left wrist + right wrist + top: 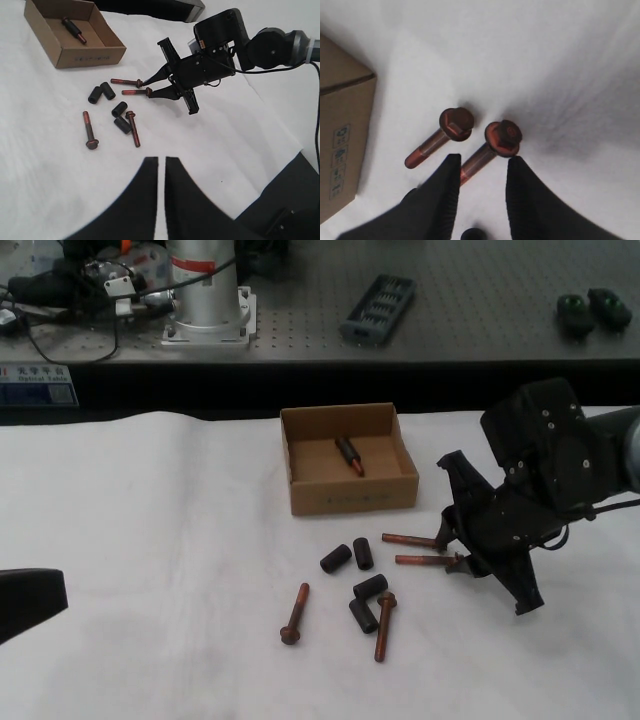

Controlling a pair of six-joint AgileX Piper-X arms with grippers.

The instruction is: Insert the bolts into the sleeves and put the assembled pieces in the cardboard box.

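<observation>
Your right pincer (483, 161) is open and low over the white cloth (150, 540). Its two black fingers stand either side of the shank of a copper-coloured metal bolt with a flanged hex head (503, 137), and I see no contact with it yet. A second bolt (456, 122) of the same kind lies just beside it, nearer the box. From the left wrist, that pincer's tips sit at the heads of this pair.

Your left pincer (161, 164) hangs well back from the parts. Its fingers are almost together, with only a thin slit between them and nothing held.

As for progress, the open-topped brown cardboard box (350, 495) stands on the cloth behind the loose parts. It holds one assembled piece (348, 455), a bolt seated in a dark sleeve, lying on the floor of the box. That looks like the only pair finished.

Everything else lies unassembled on the cloth in front of the box:
- Four short black cylindrical sleeves (335, 558) lie on their sides in a loose cluster, two close together and two a little nearer you.
- Two more bolts are down there, one touching the cluster (383, 625) and one apart to its left (295, 613).

By my count, you have four bolts and four sleeves to mate and box. I judge the step in hand to be the pickup of the bolt between the right fingers.
</observation>
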